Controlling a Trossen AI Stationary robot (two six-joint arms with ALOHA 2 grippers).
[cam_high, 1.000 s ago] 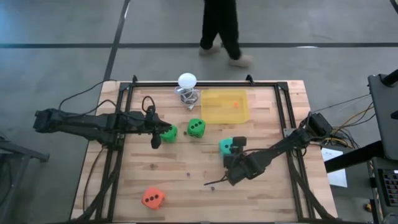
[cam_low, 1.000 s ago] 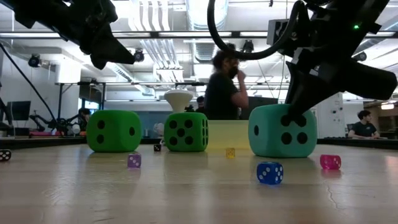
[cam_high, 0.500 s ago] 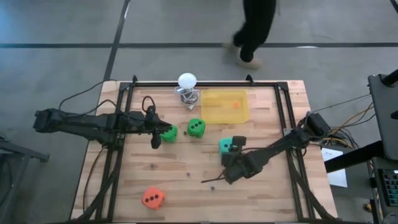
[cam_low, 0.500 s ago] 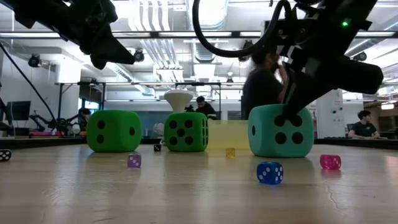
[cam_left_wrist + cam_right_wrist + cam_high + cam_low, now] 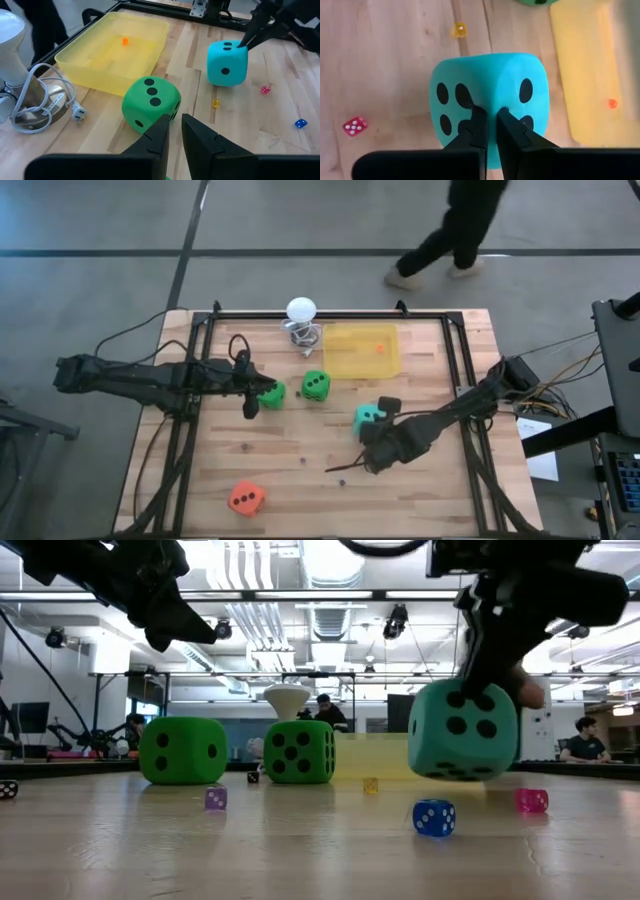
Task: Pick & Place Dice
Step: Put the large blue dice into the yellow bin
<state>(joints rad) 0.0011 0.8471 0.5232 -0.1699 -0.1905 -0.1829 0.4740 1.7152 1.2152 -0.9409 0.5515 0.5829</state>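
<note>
Pinching the teal die (image 5: 463, 730) by its top edge, the right gripper (image 5: 377, 420) has it tilted just off the counter (image 5: 300, 480). Tiny dice like the blue one (image 5: 434, 817) sit beneath, yellow tray (image 5: 362, 349) beyond. Left gripper (image 5: 250, 402), jaws nearly together, empty, hangs beside a green die (image 5: 271, 394).

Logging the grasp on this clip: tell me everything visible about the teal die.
The teal die is a soft-looking foam cube with rounded corners and black pips. The right gripper is shut, pinching into its edge so the foam dents. In the low view it hangs tilted, clear of the table, with a shadow beneath. Seen from above, it sits right of centre, just in front of the yellow tray. Nothing else touches it.
</note>
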